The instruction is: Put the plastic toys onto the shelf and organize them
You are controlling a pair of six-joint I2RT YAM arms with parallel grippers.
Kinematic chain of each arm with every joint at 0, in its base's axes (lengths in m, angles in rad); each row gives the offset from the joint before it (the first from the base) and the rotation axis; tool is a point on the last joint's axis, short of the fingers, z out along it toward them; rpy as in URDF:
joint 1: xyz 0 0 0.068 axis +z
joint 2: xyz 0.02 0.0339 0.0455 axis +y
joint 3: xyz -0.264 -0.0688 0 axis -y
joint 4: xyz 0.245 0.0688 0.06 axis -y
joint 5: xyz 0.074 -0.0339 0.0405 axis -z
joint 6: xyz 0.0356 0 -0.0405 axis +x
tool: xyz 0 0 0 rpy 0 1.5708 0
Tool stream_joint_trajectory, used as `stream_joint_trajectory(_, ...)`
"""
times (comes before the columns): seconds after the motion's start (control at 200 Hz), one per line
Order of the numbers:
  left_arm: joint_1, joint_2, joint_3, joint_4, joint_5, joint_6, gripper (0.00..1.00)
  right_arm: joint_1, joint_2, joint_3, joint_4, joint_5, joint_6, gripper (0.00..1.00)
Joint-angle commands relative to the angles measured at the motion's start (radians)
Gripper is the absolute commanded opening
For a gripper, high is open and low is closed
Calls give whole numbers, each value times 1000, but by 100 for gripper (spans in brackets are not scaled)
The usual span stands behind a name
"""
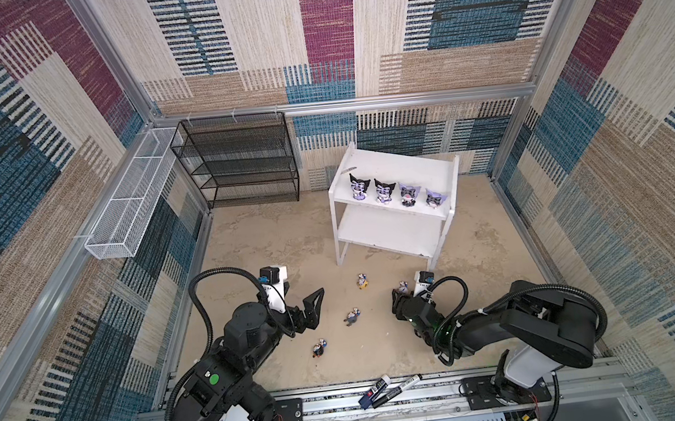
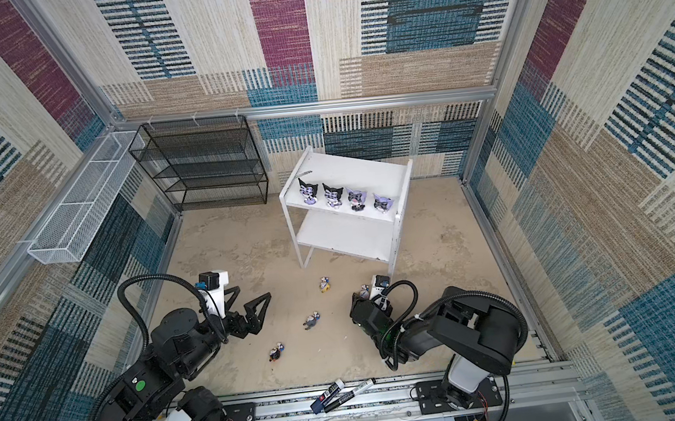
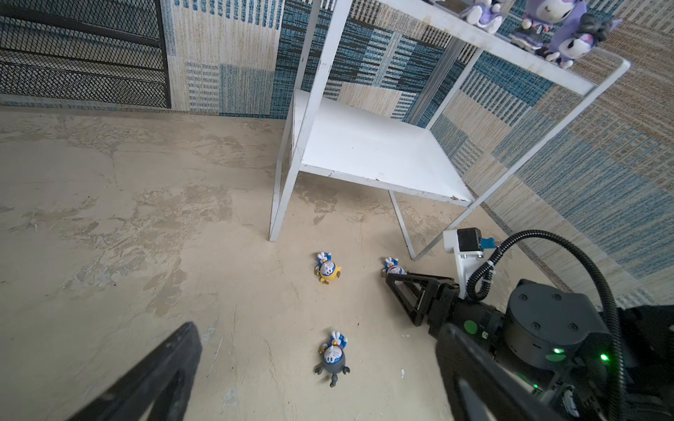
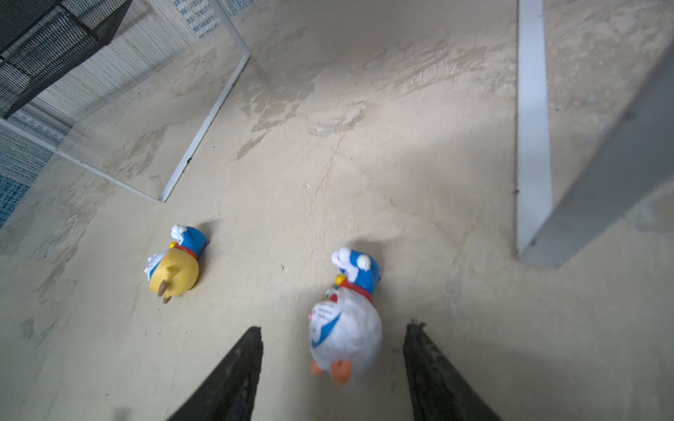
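The white shelf (image 1: 402,164) stands at the back right, with several hooded plastic toys (image 1: 385,190) in a row on its top tier. Its lower tier (image 3: 364,153) is bare. Several small toys lie on the floor: a yellow-hatted one (image 1: 361,281), a white-hatted one (image 4: 346,328), a grey one (image 3: 333,359) and one nearer the front (image 1: 319,348). My right gripper (image 4: 334,328) is open and low at the floor, its fingers either side of the white-hatted toy with gaps on both sides. My left gripper (image 2: 251,293) hangs wide open above the floor, left of the grey toy.
A black wire-mesh rack (image 1: 240,161) stands against the back wall. A long white wire basket (image 1: 130,200) runs along the left wall. Marker pens (image 1: 389,388) lie on the front rail. A shelf leg (image 4: 530,127) stands close to my right gripper.
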Motion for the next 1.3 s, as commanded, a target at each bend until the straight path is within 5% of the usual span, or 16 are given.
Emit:
stream_joint_trajectory(0.0,0,7,5,32,-2,-2,99,-12,29,10,3,-28,-4,64)
stream_joint_trajectory(0.721,1,16,8,27,-1,-5,99,-26,146,36,219,-204,-255,41)
stream_joint_trajectory(1.292,0,0,10,15,5,-10,99,-30,275,192,214,-244,-382,41)
